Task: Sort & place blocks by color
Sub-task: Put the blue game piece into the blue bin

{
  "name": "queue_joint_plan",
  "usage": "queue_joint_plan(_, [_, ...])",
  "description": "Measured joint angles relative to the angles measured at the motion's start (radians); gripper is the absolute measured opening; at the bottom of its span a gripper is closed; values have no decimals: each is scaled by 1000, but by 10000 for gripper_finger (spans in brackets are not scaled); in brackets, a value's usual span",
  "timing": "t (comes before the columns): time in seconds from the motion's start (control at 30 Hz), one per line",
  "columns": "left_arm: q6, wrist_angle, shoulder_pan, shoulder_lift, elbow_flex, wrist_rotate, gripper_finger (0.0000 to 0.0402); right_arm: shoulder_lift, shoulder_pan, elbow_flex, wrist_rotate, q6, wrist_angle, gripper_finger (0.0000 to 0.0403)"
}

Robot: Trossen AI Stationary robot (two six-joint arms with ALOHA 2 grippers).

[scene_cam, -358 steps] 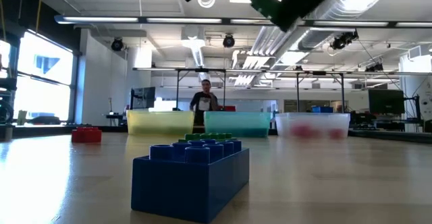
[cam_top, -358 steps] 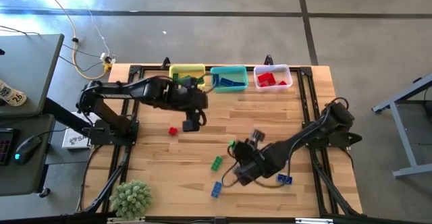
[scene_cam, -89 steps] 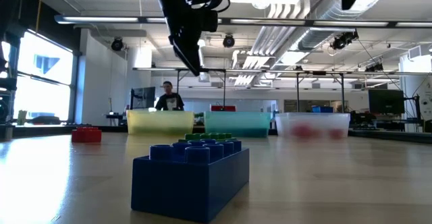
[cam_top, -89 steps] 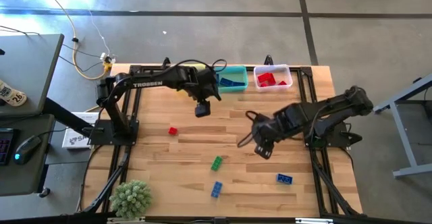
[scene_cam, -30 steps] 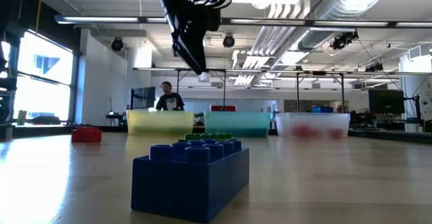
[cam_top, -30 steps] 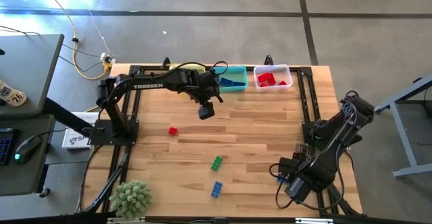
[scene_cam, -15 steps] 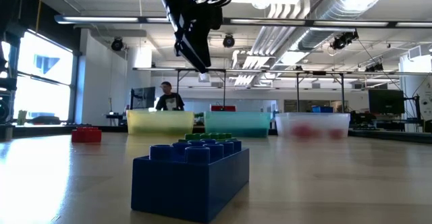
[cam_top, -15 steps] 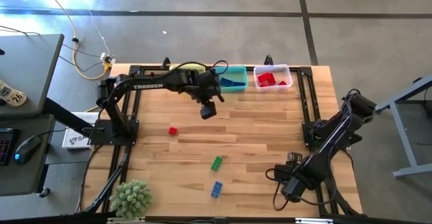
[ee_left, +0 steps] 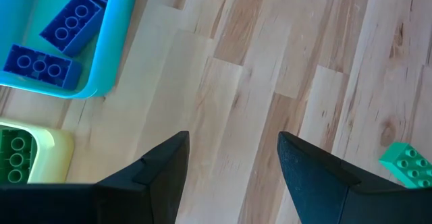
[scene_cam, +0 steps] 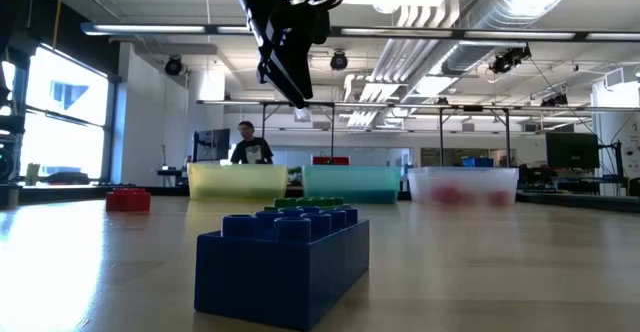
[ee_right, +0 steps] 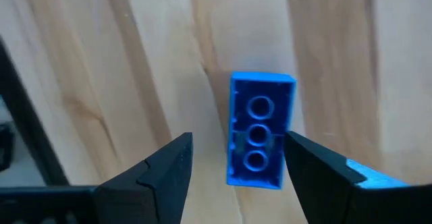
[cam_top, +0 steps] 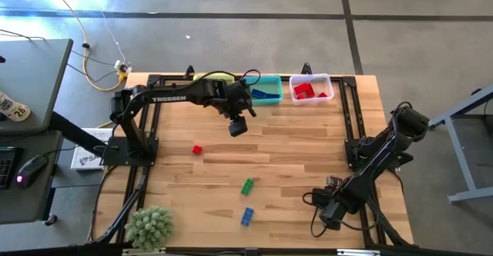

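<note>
your right tool point(ee_right: 233, 166) had open fingers straddling a blue block point(ee_right: 260, 140), another blue block by the right finger.

An open-plan lab: exposed ceiling ducts point(scene_cam: 540, 2), polished concrete floor point(cam_top: 231, 48).

1. A small red block point(cam_top: 197, 149) lies alone on the left part of the table, well apart from the other loose blocks; in the low view it sits flat, studs up point(scene_cam: 128, 199).
2. A green block point(cam_top: 247, 186) lies near the table's middle, set at a slant.
3. A blue block point(cam_top: 247, 216) lies just in front of the green one, near the front edge; in the low view it stands studs up point(scene_cam: 283, 267).
4. Another blue block point(ee_right: 260, 139) lies upside down on the wood, showing three round hollows in a row.
5. Blue blocks point(ee_left: 59, 40) lie in the teal bin.
6. Red blocks point(cam_top: 306, 91) lie in the clear bin.
7. A green block point(ee_left: 12, 158) lies in the yellow bin.
</note>
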Motion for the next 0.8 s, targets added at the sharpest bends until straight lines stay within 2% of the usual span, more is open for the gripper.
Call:
queue_joint_plan(0.5, [2, -2, 0, 0, 0, 0, 214, -1, 0, -93, 13, 82, 63, 218])
queue_joint_plan(0.67, [2, -2, 0, 0, 0, 0, 214, -5, 0, -155, 11, 143, 160, 217])
queue_joint_plan(0.8, [2, -2, 0, 0, 0, 0, 214, -5, -6, -166, 9, 198, 171, 196])
